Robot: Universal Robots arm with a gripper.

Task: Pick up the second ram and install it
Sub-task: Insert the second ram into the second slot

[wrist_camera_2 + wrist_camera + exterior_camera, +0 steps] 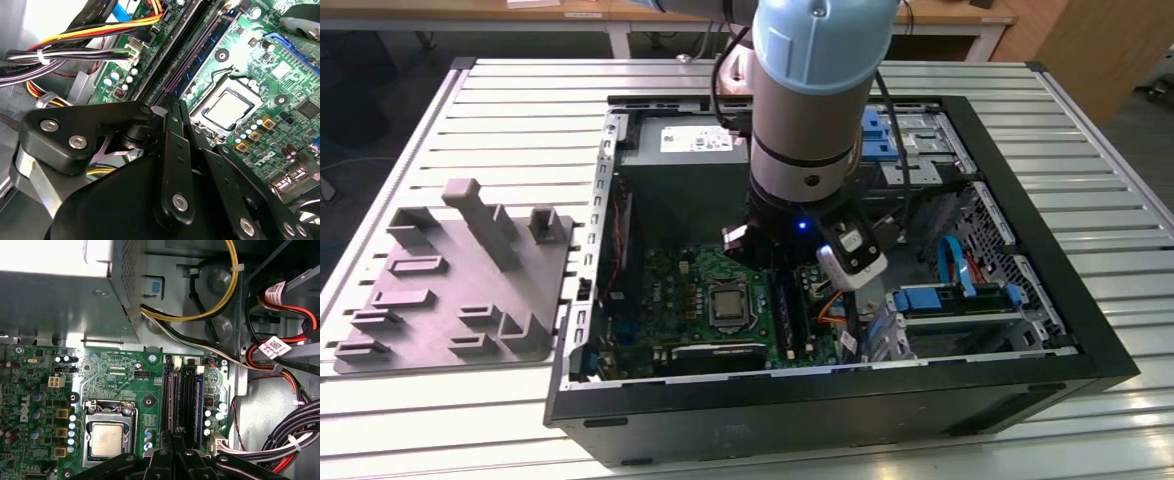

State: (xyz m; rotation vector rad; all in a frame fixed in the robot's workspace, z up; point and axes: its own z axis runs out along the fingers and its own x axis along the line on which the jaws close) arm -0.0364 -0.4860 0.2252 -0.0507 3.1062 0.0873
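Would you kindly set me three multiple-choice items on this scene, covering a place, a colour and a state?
1. Where is the grey block?
A. On the table, at the exterior view's left of the case
B. Inside the case
C. On top of the case

2. What colour is the board?
A. Red
B. Green
C. White

3. In what state is the case?
A. Shut, with its side panel on
B. Lying open, with the board exposed
C. Standing upright, shut

Answers:
1. A: the block rests on the slatted table, beside the case.
2. B: the board shows green in both wrist views.
3. B: the exterior view looks down at a slant into the case, with the arm reaching inside.
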